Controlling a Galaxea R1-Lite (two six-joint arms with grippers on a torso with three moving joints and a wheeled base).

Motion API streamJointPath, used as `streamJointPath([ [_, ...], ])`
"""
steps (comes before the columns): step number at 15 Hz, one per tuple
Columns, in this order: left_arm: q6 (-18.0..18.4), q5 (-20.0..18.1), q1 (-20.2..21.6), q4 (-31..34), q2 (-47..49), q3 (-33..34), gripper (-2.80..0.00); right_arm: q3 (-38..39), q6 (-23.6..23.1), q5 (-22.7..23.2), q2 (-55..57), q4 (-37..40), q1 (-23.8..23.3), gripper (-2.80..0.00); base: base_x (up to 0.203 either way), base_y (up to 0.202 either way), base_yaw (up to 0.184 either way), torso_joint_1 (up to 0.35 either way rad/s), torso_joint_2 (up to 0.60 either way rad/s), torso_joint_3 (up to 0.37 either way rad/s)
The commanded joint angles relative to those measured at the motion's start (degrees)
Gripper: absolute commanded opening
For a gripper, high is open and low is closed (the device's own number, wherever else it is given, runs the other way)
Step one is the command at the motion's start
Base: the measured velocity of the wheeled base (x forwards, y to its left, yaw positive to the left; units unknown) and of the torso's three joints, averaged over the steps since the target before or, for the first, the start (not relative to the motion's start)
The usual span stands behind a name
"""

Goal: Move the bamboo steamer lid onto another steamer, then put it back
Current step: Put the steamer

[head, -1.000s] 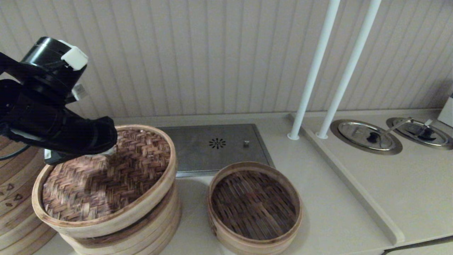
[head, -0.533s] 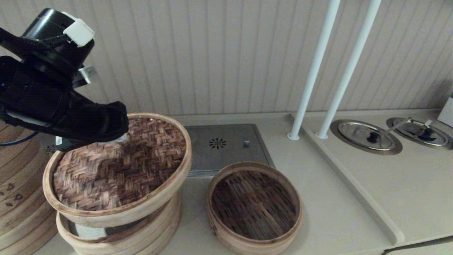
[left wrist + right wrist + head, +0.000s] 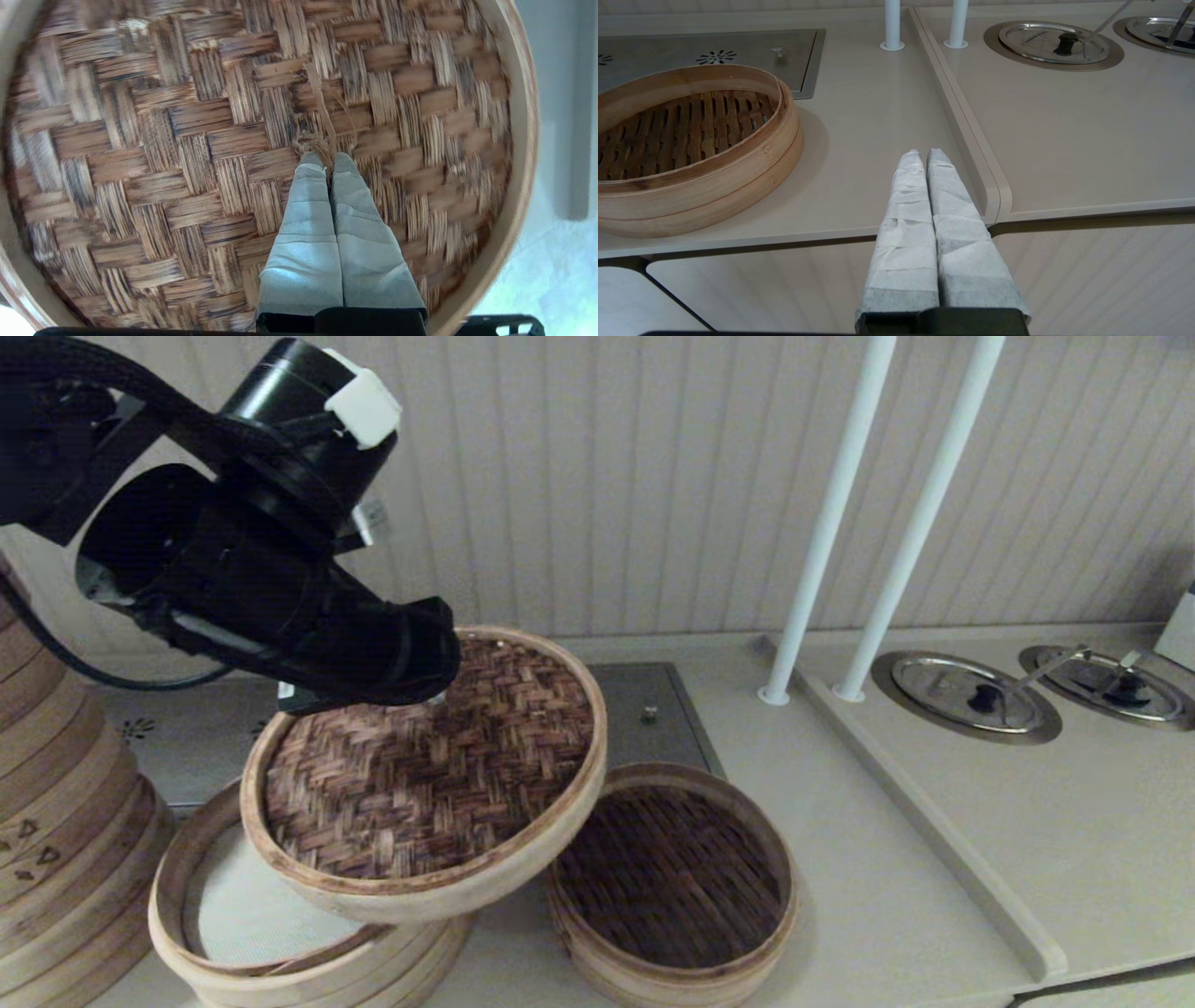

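The bamboo steamer lid (image 3: 425, 784) hangs tilted in the air, brown herringbone weave up, between the white-lined basket (image 3: 252, 919) at lower left and the other steamer (image 3: 672, 877) with its dark slatted floor. My left gripper (image 3: 327, 158) is shut on the small fibre loop at the lid's centre (image 3: 322, 140); in the head view the fingers are hidden under the black arm (image 3: 280, 579). The lid's right edge overlaps the slatted steamer's left rim. My right gripper (image 3: 923, 154) is shut on nothing, parked over the counter's front edge, right of that steamer (image 3: 686, 140).
A tall stack of baskets (image 3: 56, 821) stands at far left. A steel plate (image 3: 635, 709) lies behind the steamers. Two white poles (image 3: 822, 523) rise at centre right, and two round metal covers (image 3: 971, 695) sit in the raised counter beyond them.
The left arm has lifted the lid off the white-lined basket and carried it up and to the right, toward the slatted steamer. The white liner has come into sight.
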Motion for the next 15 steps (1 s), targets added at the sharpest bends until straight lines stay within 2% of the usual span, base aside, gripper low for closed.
streamJointPath([
  [1,-0.03,0.16,-2.46,0.22,3.98,-3.30,-2.80,0.18,0.01,-0.04,0.07,0.00,0.01,-2.80,0.000,0.000,0.000,0.000,0.00,0.000],
  [8,0.34,0.15,-10.43,-1.91,13.14,-8.78,-2.80,0.18,0.01,0.05,0.07,0.00,0.01,-2.80,0.000,0.000,0.000,0.000,0.00,0.000],
  [10,1.99,0.17,-11.30,-4.47,14.95,-8.79,-2.80,0.18,0.01,0.05,0.07,0.00,0.01,-2.80,0.000,0.000,0.000,0.000,0.00,0.000],
  [15,2.98,0.17,-12.54,-9.48,19.35,-8.76,-2.80,0.12,0.01,0.05,0.15,0.00,0.01,-2.80,0.000,0.000,0.000,0.000,0.00,0.000],
])
